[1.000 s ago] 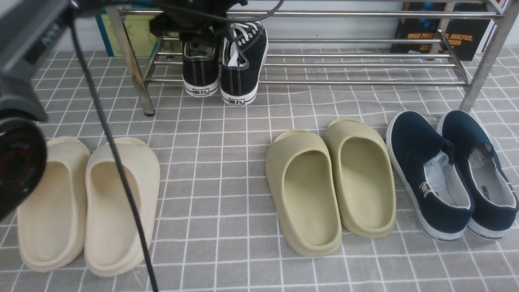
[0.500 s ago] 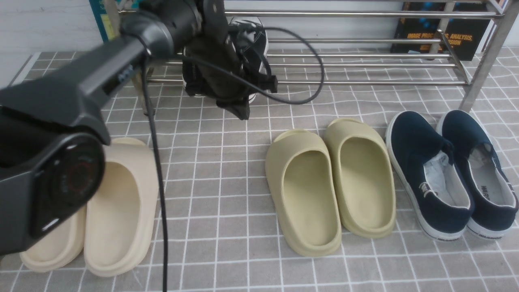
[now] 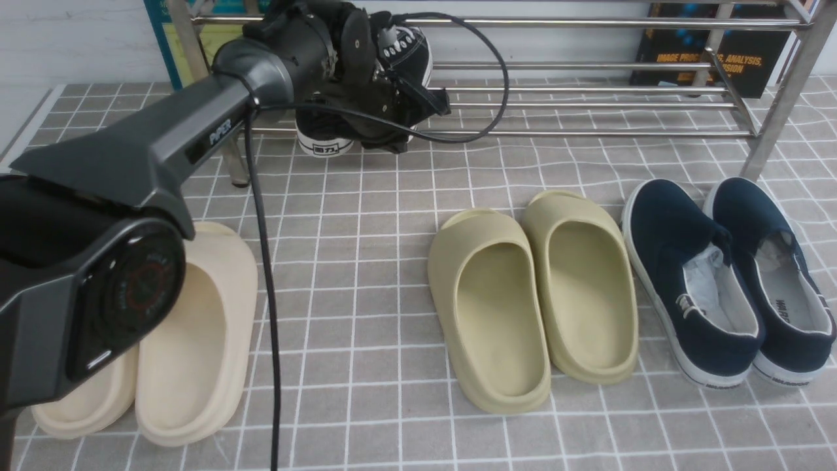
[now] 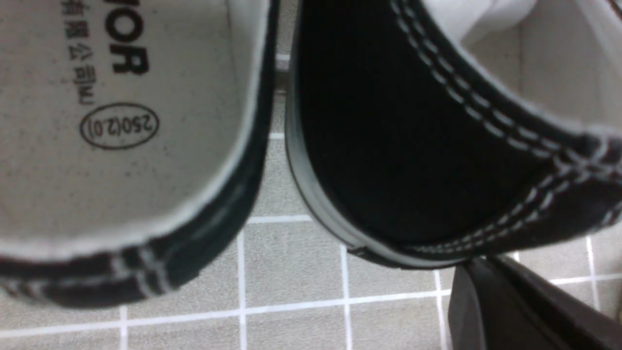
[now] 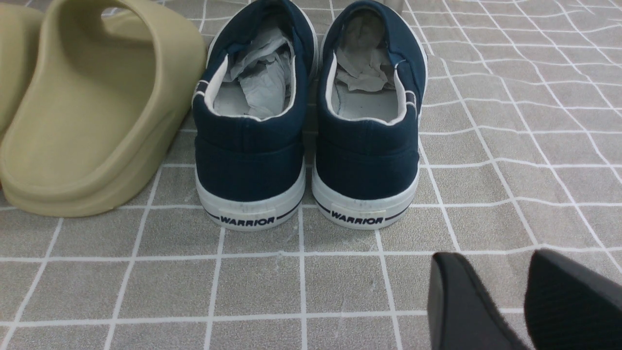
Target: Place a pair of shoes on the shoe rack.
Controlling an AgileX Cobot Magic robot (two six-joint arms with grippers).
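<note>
Two black canvas sneakers stand heels outward on the lowest bars of the silver shoe rack [image 3: 588, 104], at its left end. The left sneaker [image 3: 324, 140] shows its white heel label. The right sneaker [image 3: 405, 49] is mostly hidden behind my left arm. My left gripper [image 3: 386, 140] is shut with nothing between its fingers, its tip right at the right sneaker's heel. In the left wrist view the shut fingertips [image 4: 486, 277] sit under the heel of the right sneaker [image 4: 413, 160], beside the left sneaker [image 4: 121, 121]. My right gripper [image 5: 493, 265] hangs open over the tiled cloth.
Cream slippers [image 3: 189, 340] lie at front left, olive slippers [image 3: 529, 294] in the middle, navy slip-ons [image 3: 726, 281] at the right. A black cable [image 3: 261, 261] hangs from the left arm. A dark book [image 3: 713, 59] leans behind the rack.
My left arm dropped from above the sneakers to in front of their heels and its jaws closed. It then moved back against the right sneaker's heel.
</note>
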